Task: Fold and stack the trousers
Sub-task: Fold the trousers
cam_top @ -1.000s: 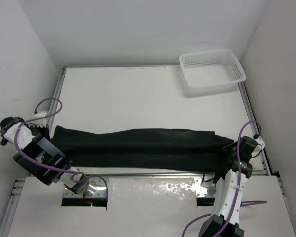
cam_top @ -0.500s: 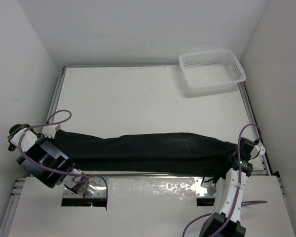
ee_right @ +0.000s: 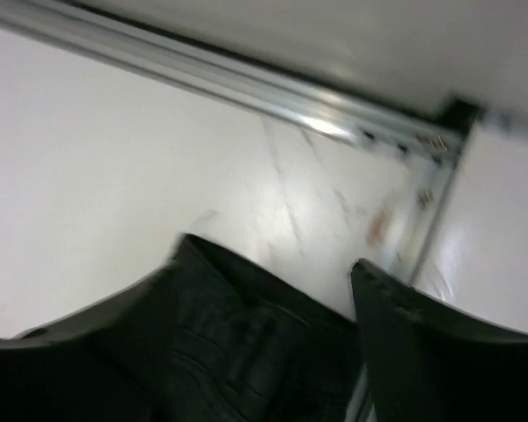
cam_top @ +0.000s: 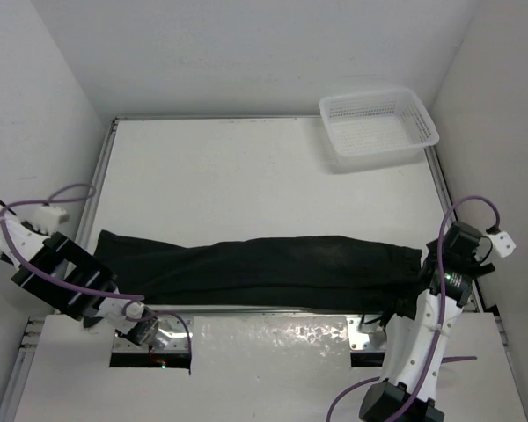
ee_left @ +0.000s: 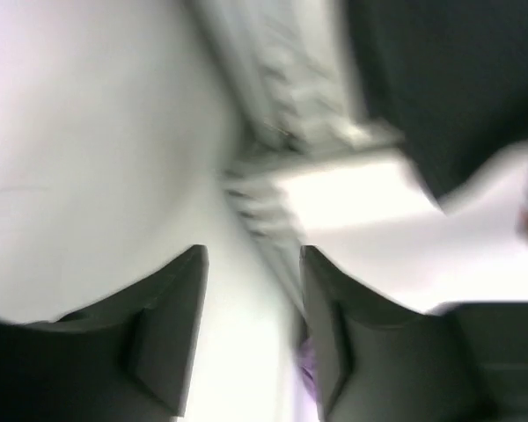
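Trousers (cam_top: 255,268) | one long narrow strip, seemingly folded lengthwise, along near edge of table (cam_top: 246,176) | crosswise folds and stacking not yet done | left gripper (ee_left: 253,255) parted, empty | right gripper (ee_right: 268,255) parted, empty, above trouser end
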